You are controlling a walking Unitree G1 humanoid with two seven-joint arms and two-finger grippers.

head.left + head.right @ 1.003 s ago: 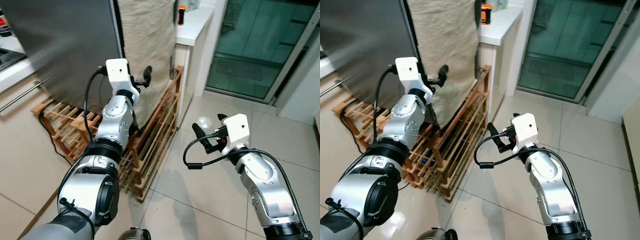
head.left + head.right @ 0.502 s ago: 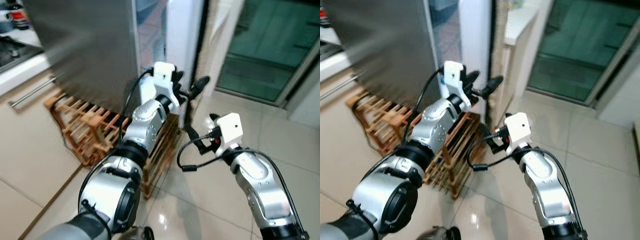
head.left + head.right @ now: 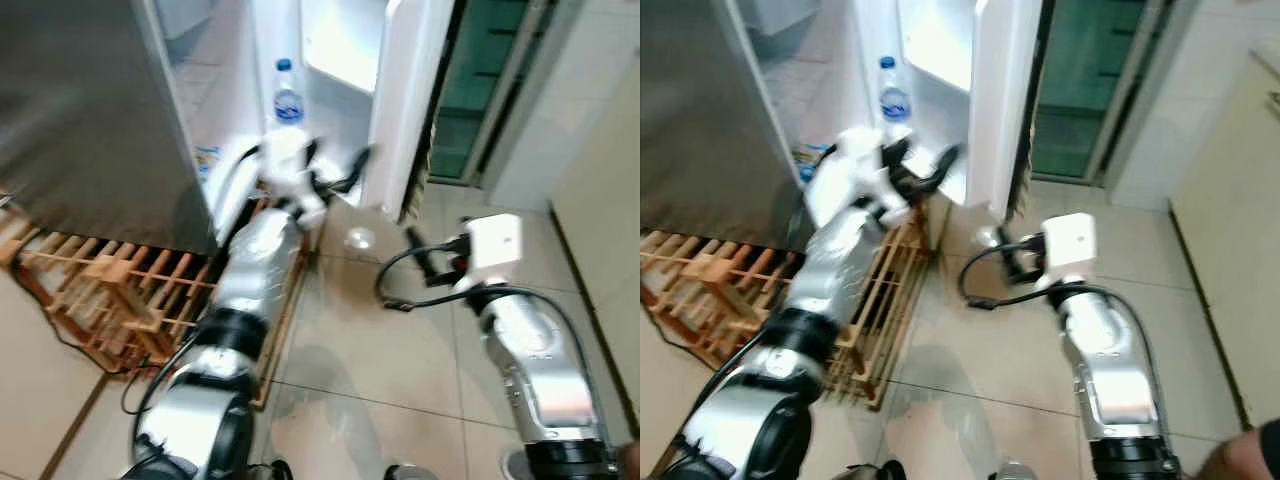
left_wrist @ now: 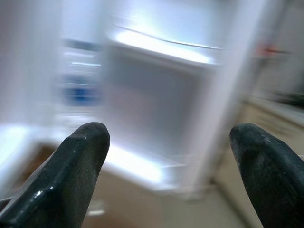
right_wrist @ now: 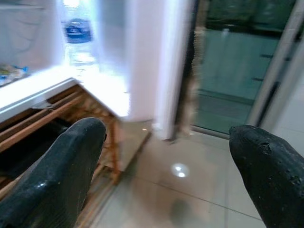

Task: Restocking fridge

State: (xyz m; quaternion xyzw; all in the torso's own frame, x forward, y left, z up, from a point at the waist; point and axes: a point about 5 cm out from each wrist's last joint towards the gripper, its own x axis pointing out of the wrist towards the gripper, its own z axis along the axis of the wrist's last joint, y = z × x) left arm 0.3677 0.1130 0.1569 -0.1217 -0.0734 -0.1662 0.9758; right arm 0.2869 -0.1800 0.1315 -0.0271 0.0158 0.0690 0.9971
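The fridge door (image 3: 402,95) stands open, its white inner side towards me. A clear water bottle (image 3: 288,93) with a blue label stands in the lit white fridge interior; the right wrist view shows this bottle (image 5: 77,29) too. My left gripper (image 3: 338,176) reaches in low beside the door's inner face, open and empty, and its wrist view looks at a white door shelf (image 4: 156,166). My right gripper (image 3: 432,264) hovers over the floor below the door's edge, open and empty. The picture is blurred.
The steel fridge side (image 3: 80,110) fills the left. A wooden slatted rack (image 3: 120,290) lies on the floor under my left arm. Tiled floor (image 3: 380,370) spreads ahead, with a dark glass sliding door (image 3: 475,90) behind and a pale wall at right.
The fridge door has swung wide open, showing the lit white inside and the bottle. The camera has turned, so the whole scene shifted. My left gripper followed the door.
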